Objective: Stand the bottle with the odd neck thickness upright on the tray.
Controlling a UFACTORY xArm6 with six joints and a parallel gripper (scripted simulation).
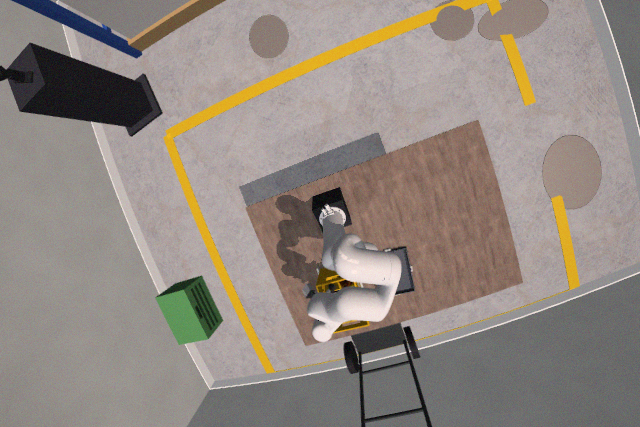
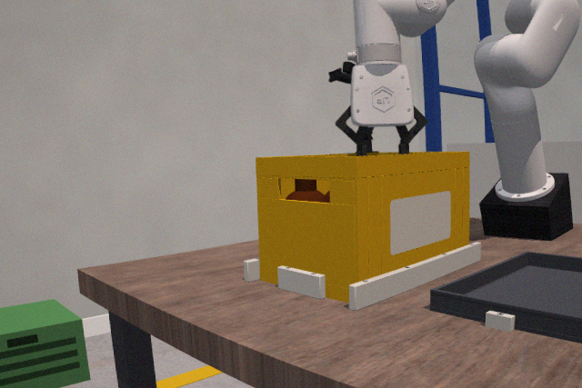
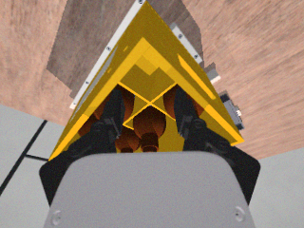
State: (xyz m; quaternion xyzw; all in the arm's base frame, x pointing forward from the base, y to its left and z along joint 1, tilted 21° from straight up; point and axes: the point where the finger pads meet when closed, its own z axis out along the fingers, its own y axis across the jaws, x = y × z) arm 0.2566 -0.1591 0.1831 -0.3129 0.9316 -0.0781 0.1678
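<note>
The yellow crate (image 1: 321, 278) (image 2: 306, 238) (image 3: 142, 47) stands level on the table, with brown bottles inside it. In the wrist view one bottle (image 3: 150, 124) stands below the gap between the fingers, a second bottle (image 3: 126, 142) is beside it, and others are partly hidden by the fingers. One bottle (image 2: 306, 194) shows through the crate's handle slot. Neck thicknesses cannot be compared here. My gripper (image 2: 382, 150) (image 3: 148, 98) is part open and empty, pointing down, its fingertips at about the height of the crate's rim. The dark tray (image 1: 404, 273) (image 2: 540, 291) lies level; no bottle shows on its visible part.
White stop blocks (image 2: 300, 281) and a long white rail (image 2: 413, 275) stand around the crate's base. A small white block (image 2: 499, 321) is at the tray's edge. The crate's walls and inner dividers (image 3: 162, 95) surround the bottles. The black robot base (image 2: 525, 219) stands behind.
</note>
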